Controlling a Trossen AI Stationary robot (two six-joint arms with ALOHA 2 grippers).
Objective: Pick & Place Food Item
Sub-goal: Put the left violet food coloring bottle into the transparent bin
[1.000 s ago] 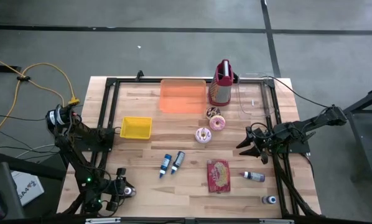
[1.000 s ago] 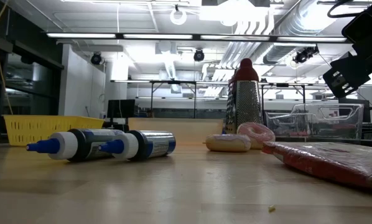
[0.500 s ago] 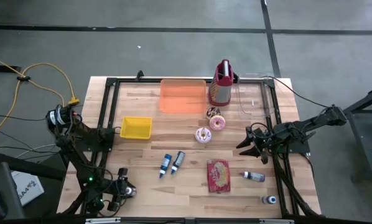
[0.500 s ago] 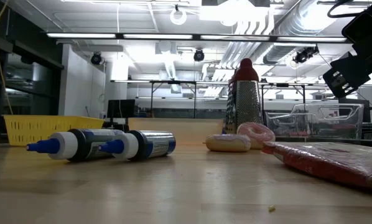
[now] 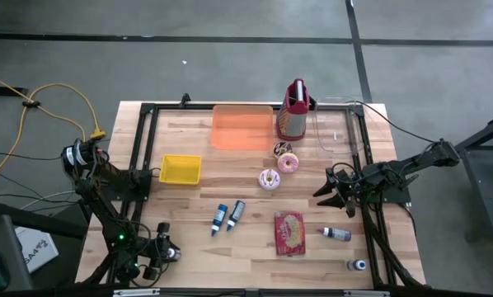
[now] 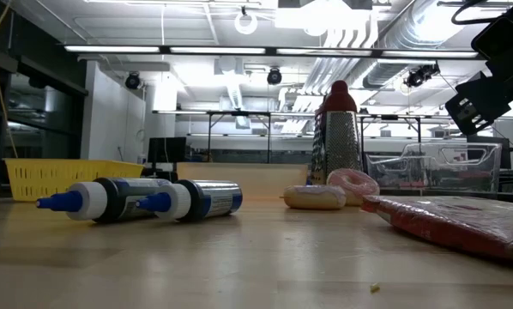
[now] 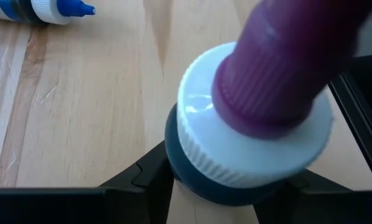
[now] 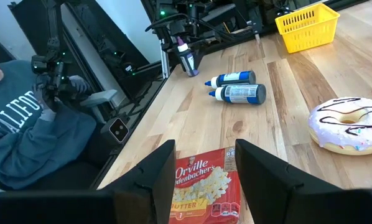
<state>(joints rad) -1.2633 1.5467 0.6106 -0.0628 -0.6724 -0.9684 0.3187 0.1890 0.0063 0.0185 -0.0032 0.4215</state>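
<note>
Three iced donuts lie mid-table: a chocolate-striped one [image 5: 284, 149], a pink one [image 5: 288, 163] and a pale one [image 5: 269, 179] [image 8: 348, 124]. A red popcorn bag [image 5: 289, 233] [image 8: 204, 186] lies flat nearer the near edge. My right gripper [image 5: 325, 191] [image 8: 204, 180] hovers open to the right of the donuts, with the bag showing between its fingers. My left gripper [image 5: 158, 252] [image 7: 223, 193] is at the near-left corner, shut on a small dark bottle with a white collar and purple cap [image 7: 267, 93] [image 8: 186, 57]. My left gripper pinches the bottle's dark body [image 7: 198, 186] just below the white collar, one finger on each side. The fingers come from above, pointing down, and the cap points back up between them. The bottle stands upright; whether its base rests on the table, I cannot tell.
At the far side are an orange tray [image 5: 242, 126], a red-topped grater [image 5: 293, 111] and a clear container [image 5: 337, 132]. A yellow basket [image 5: 180, 169] stands left. Two blue-capped bottles [image 5: 228, 216] lie mid-table, and two small bottles [image 5: 337, 234] [image 5: 358, 265] near right. A person [image 8: 24, 124] sits beyond the table's near edge.
</note>
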